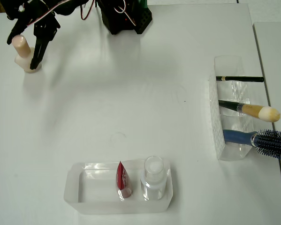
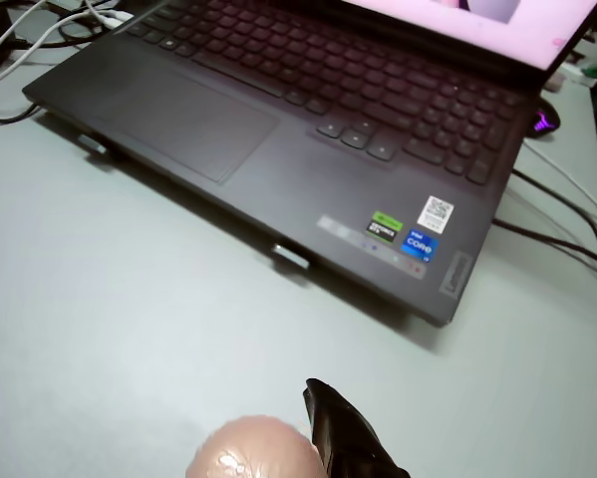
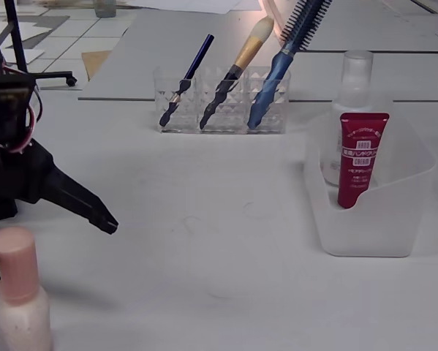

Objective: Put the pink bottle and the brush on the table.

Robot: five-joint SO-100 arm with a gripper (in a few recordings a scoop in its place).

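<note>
Pink bottle (image 1: 24, 55) upright on the table (image 1: 131, 108), the gripper (image 1: 31, 49) spread wide around it.
Black fingers (image 3: 80, 201) flank the cap without pinching it. Across the tabletop, the brush (image 1: 253, 111) leans in the middle cell of a clear holder (image 1: 217, 117), between a black stick (image 1: 241, 78) and a blue hairbrush (image 1: 262, 139).

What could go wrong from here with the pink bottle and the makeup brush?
1. The pink bottle stands upright on the table with the open end effector straddling it; a sideways pull-away could clip the cap and tip it.
2. The brush sits in the clear holder between the black stick and the blue hairbrush; reaching in may snag a neighbour or drag the holder.
</note>
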